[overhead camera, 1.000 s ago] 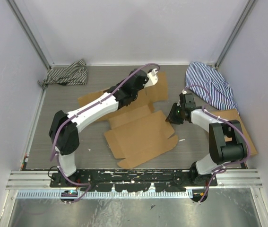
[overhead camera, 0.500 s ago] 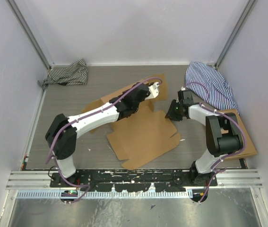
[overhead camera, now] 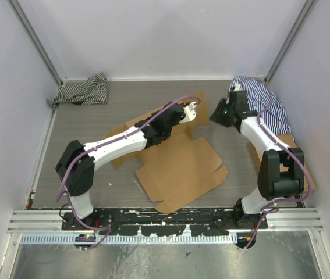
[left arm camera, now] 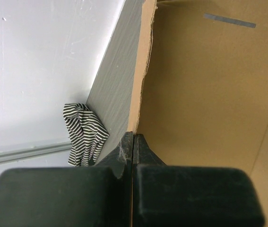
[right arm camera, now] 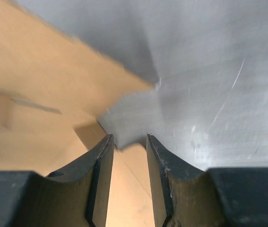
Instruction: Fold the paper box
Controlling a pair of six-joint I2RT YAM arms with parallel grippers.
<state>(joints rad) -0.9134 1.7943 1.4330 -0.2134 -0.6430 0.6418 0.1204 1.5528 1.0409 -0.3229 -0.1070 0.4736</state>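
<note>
The paper box (overhead camera: 182, 168) is a flat brown die-cut cardboard sheet lying in the middle of the table, partly under my left arm. My left gripper (overhead camera: 192, 109) is at the sheet's far edge. In the left wrist view this gripper (left arm camera: 133, 135) is shut on the thin edge of the paper box (left arm camera: 209, 85). My right gripper (overhead camera: 216, 116) hangs beside the sheet's far right corner, clear of it. In the right wrist view that gripper (right arm camera: 126, 139) is open with nothing between its fingers, and a flap of the paper box (right arm camera: 34, 94) lies below it.
A black-and-white striped cloth (overhead camera: 83, 90) lies at the far left corner. A blue-striped cloth (overhead camera: 263, 104) lies at the far right. Another brown cardboard box (overhead camera: 295, 160) sits at the right, under my right arm. Walls close in three sides.
My right gripper has let go, opened wider and drawn back toward the far right. The sheet has slid a little right and nearer. My left gripper stays shut on its edge.
</note>
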